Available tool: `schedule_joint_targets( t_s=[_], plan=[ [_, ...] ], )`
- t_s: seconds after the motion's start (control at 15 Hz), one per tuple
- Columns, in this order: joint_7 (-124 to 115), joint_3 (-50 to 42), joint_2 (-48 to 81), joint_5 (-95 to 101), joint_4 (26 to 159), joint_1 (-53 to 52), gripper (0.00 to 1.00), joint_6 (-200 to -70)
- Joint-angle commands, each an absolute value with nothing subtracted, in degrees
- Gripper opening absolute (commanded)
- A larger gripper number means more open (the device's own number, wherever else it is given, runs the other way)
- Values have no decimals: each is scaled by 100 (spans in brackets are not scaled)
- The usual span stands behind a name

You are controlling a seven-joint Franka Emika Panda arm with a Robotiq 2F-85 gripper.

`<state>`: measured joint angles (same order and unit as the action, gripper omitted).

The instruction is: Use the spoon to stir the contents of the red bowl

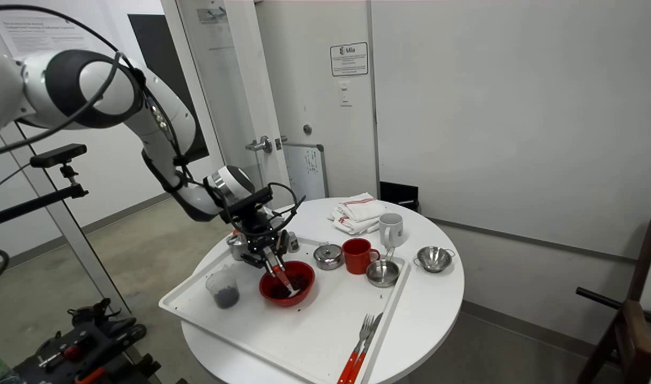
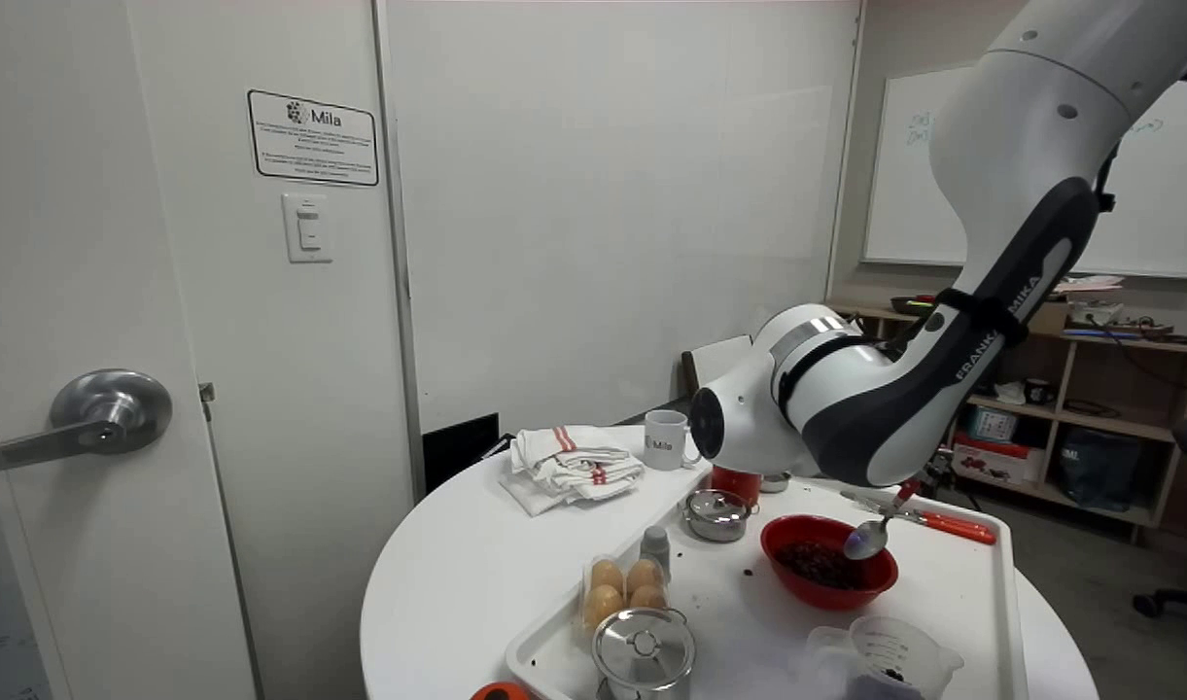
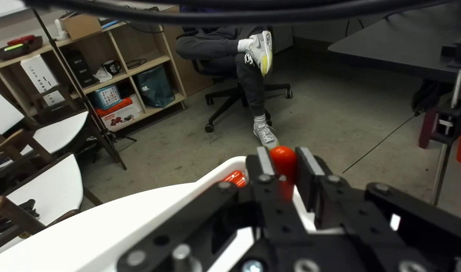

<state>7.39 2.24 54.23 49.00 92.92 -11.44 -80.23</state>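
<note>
One Mila sign (image 1: 349, 60) readable in an exterior view; arm (image 1: 149, 125) slopes down, gripper (image 1: 275, 269) pinching spoon (image 1: 284, 279) over red bowl (image 1: 287, 302). In an exterior view: FRANK…MIKA on forearm (image 2: 928, 399), Mila on mug (image 2: 663, 459); spoon tilted, contact with bowl contents (image 2: 819, 566) unclear. Wrist view: LEAN ROBO… on white box (image 3: 44, 81); fingers (image 3: 267, 164) clamp orange-red handle.

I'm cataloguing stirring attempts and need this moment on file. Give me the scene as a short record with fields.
Hand: closed on the spoon
Pose: spoon tilted, head low, over or inside the red bowl
Contents: dark, in small pieces; whether the spoon touches them is unclear
Support: red bowl stands on the tray
Stray bits: a few on the tray
Also on tray: fork, knife
On table, off tray: towels, Mila mug
</note>
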Motion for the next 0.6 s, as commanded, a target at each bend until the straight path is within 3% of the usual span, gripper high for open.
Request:
schedule_joint_targets(
  t_s=[0.0,0.53],
  plan=[
    [722,222,5536,5041,9324,-1071,5,-7823],
    [567,86,5654,5527,9106,-1232,5,-7237]
  ],
)
